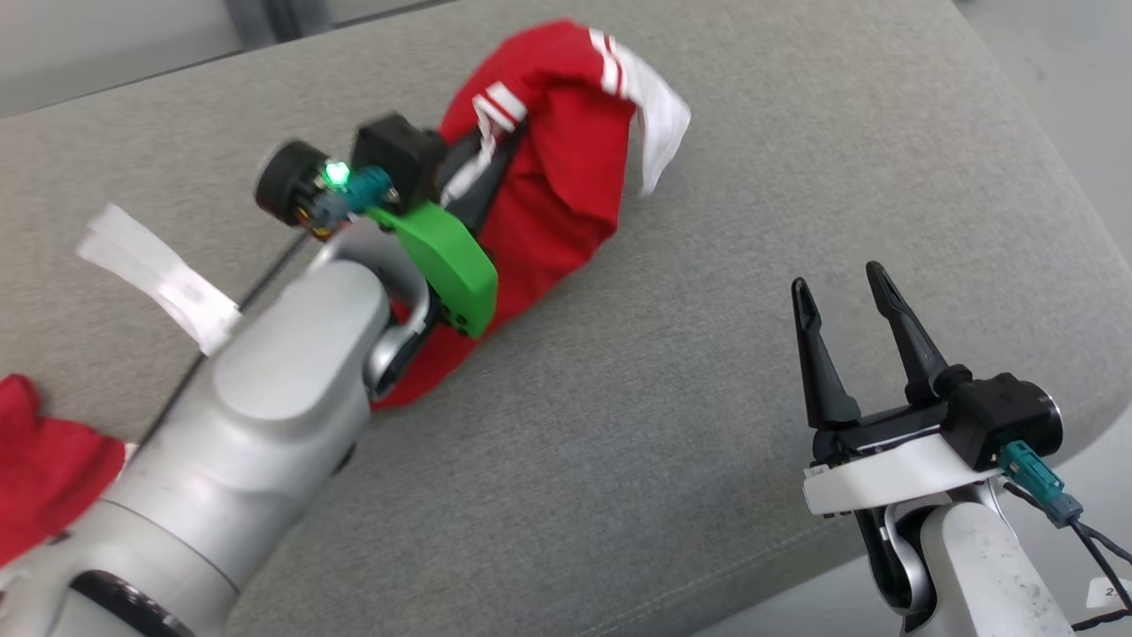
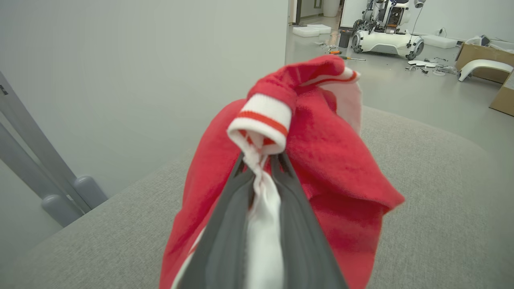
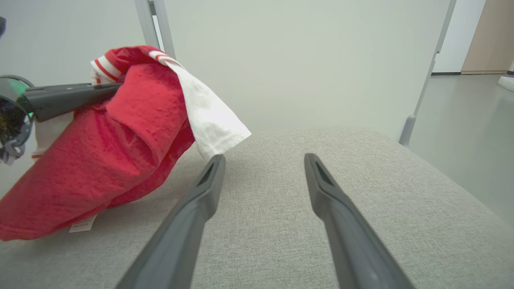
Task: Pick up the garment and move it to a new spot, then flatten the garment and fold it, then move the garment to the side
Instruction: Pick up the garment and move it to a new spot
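Note:
The garment (image 1: 566, 186) is a red shirt with white, red-striped trim. It hangs bunched from my left gripper (image 1: 485, 172), and its lower end rests on the grey cushion (image 1: 690, 407). In the left wrist view my left gripper (image 2: 261, 158) is shut on a white fold of the garment (image 2: 337, 160), just below a striped cuff. My right gripper (image 1: 840, 285) stands open and holds nothing, low at the right, apart from the cloth. In the right wrist view my right gripper (image 3: 264, 158) points over bare cushion, with the garment (image 3: 120, 144) to its left.
A second red cloth (image 1: 44, 460) lies at the lower left, beside a white strip (image 1: 159, 274). The cushion's rounded edge (image 1: 1083, 230) drops to the floor on the right. Beyond it stand another robot (image 2: 385, 36) and cardboard boxes (image 2: 502, 96).

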### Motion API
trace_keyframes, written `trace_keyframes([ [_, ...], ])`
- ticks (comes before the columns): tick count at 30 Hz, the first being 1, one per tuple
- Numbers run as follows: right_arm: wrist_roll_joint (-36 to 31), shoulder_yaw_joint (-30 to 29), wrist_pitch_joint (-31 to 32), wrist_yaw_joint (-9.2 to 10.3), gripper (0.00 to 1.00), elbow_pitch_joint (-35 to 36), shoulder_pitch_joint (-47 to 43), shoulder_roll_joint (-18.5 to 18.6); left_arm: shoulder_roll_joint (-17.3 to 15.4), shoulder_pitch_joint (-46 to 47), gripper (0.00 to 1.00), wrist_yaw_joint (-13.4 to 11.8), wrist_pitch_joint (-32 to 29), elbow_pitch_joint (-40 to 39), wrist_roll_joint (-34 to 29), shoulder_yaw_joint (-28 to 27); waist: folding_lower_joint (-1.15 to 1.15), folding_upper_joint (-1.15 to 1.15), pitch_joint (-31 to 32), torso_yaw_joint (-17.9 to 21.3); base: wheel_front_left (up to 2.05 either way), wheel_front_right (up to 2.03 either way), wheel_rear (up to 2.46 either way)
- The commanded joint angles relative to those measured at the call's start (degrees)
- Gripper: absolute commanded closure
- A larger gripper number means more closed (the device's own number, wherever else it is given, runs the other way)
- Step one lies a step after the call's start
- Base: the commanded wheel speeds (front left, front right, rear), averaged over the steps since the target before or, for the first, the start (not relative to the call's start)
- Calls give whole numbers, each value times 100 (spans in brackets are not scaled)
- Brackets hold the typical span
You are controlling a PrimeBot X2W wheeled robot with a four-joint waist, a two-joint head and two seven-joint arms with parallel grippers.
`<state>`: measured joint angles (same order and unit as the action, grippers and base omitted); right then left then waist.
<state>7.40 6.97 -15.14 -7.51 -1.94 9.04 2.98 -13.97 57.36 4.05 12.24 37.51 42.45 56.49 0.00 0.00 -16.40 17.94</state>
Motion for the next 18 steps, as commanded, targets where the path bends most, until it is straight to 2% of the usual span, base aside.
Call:
trace_keyframes([
  [1,59,19,-1,4,0,42,59,-14,93,-115,100,-12,125,149,-60,3,0,0,-377,390,0,0,0],
  [4,110,30,-1,4,0,76,105,-14,395,-270,100,9,268,451,-119,-78,0,0,-530,416,0,0,0],
  [5,123,29,-1,4,0,70,101,-15,454,-332,71,45,274,551,-152,-55,0,0,-549,405,0,0,0],
  [6,129,32,-1,4,0,61,93,-13,496,-339,0,61,293,636,-281,-15,0,0,-567,377,0,0,0],
  [9,96,17,-1,4,0,53,37,-13,638,-386,0,100,297,515,-452,-160,0,0,-527,214,0,0,0],
  [12,25,-11,-1,4,0,3,-54,-10,672,-654,0,103,295,40,-740,-426,0,0,-369,-69,0,0,0],
  [18,-174,-27,-1,4,0,-45,-151,-6,440,-1537,0,-112,296,-1312,-1389,-1247,0,0,88,-757,0,0,0],
])
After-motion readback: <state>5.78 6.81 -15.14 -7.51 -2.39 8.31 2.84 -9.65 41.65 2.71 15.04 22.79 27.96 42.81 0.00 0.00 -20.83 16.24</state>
